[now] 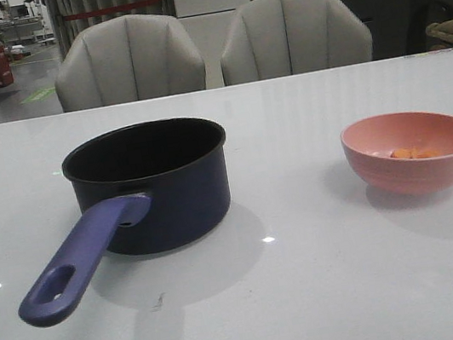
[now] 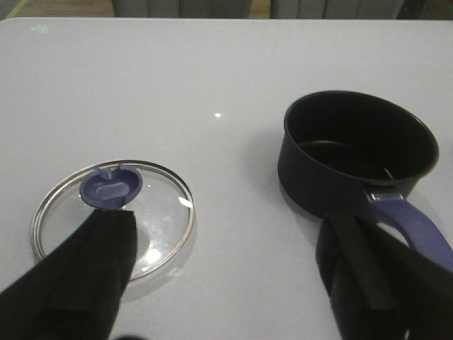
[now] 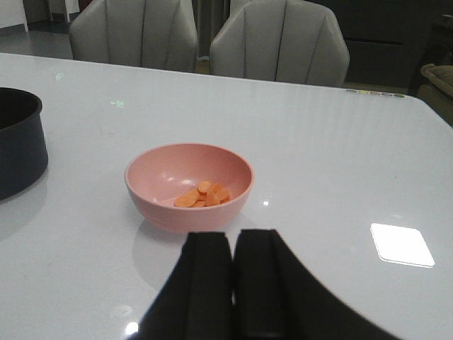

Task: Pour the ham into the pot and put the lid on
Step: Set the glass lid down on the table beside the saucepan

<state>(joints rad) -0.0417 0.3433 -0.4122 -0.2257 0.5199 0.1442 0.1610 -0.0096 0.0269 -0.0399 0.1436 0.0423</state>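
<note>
Ham [image 3: 204, 195] sat as a small heap of orange slices in the pink bowl [image 3: 152, 188], straight ahead of my right end effector [image 3: 233, 283] and close in front of it. Right fingers were pressed together with nothing between them. Nothing stood between that end effector and the bowl, so the right arm was clearly the nearer one for the pickup, I judged.

Pot [image 1: 150, 186] stood upright on the counter [image 1: 332, 291], off to the left of the bowl and well apart from it. Interior was black and looked empty. Its handle [image 1: 82, 262] ran back toward my side, long axis angled to the left, slot hole at the near end. From the right end effector the pot lay ahead and left, so the pour would have to travel that way.

Lid [image 2: 112, 216] lay flat on the counter, knob [image 2: 110, 188] up, just ahead of my left end effector [image 2: 226, 283]. Left fingers [image 2: 85, 269] were spread wide apart, holding nothing; the pot handle ran close by the right one. Left arm was nearer to both lid and pot.

Task looked unstarted: ham in bowl, pot uncovered.
</note>
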